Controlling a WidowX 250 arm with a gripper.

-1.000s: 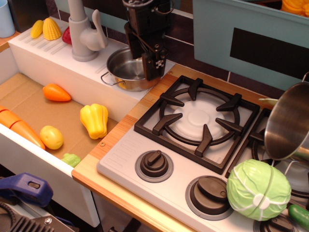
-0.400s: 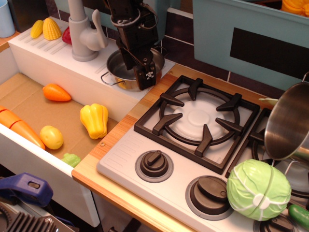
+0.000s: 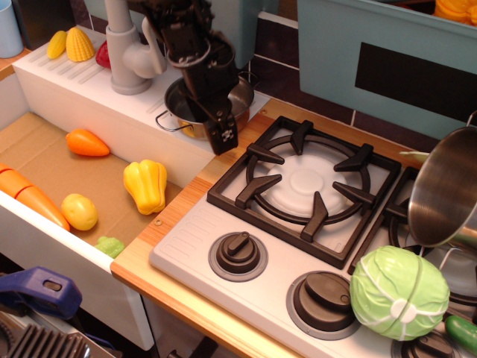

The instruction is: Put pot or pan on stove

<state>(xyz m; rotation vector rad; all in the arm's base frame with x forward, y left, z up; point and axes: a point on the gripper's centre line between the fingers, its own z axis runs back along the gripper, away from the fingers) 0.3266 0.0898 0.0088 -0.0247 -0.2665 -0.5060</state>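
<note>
The small shiny steel pot (image 3: 179,106) with a wire loop handle sits on the white sink ledge, left of the stove (image 3: 304,181). The stove's near-left burner grate is bare. My black gripper (image 3: 218,123) reaches down from above over the pot's front right rim. One finger (image 3: 223,135) hangs in front of the pot's outer wall. The arm hides the other finger and most of the pot's inside. I cannot tell whether the jaws are closed on the rim.
A larger steel pot (image 3: 444,192) leans over the right burner. A green cabbage (image 3: 399,292) lies at the stove's front right, by the knobs (image 3: 238,254). A grey faucet (image 3: 131,51) stands left of the small pot. Toy vegetables, among them a yellow pepper (image 3: 146,185), lie in the sink.
My gripper has moved mainly down, over the small pot's front right rim. The pot has stayed in about the same place.
</note>
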